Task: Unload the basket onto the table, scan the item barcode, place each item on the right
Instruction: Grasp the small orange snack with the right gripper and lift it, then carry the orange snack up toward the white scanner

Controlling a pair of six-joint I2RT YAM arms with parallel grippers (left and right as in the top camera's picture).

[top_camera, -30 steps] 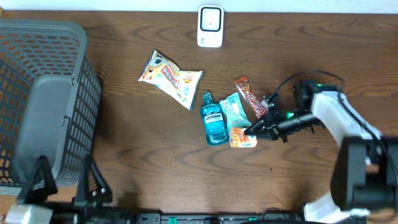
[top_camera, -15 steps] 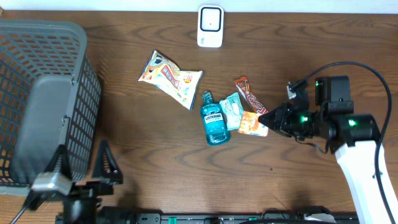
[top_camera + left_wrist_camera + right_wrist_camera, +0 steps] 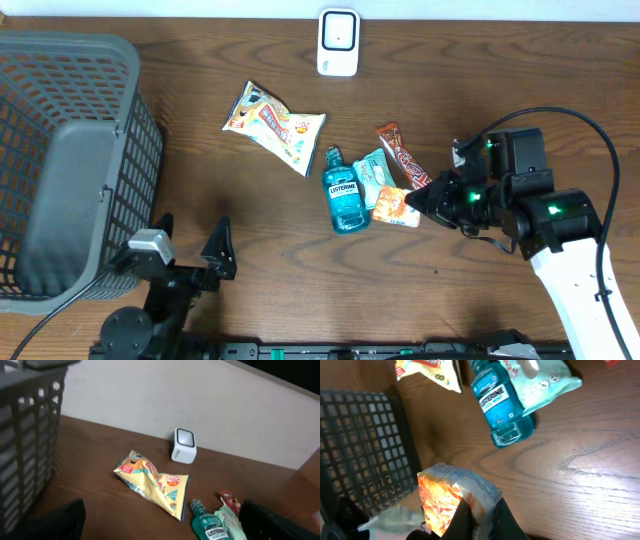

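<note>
Two arms in view, one item in hand.

Right gripper — jaws pressed together on one edge of the orange snack packet. In the right wrist view the packet stands crumpled above the dark fingertips, printed face outward and silvery edge on the right. It looks lifted off the table, though neither view shows the gap clearly. No barcode can be made out on the side that shows.

Packet position, overhead: just right of the blue mouthwash bottle, close below the teal packet and the red bar wrapper. The white scanner unit sits at the far edge of the table, well apart from the packet, up and to the left of it.

Left gripper — fingers spread wide, nothing between them, low at the near edge of the table beside the grey mesh basket. Its wrist camera looks across the table at the scanner unit, with the yellow snack bag lying flat between camera and scanner.

The bottle lies on its side, cap toward the far edge, touching the teal packet.
</note>
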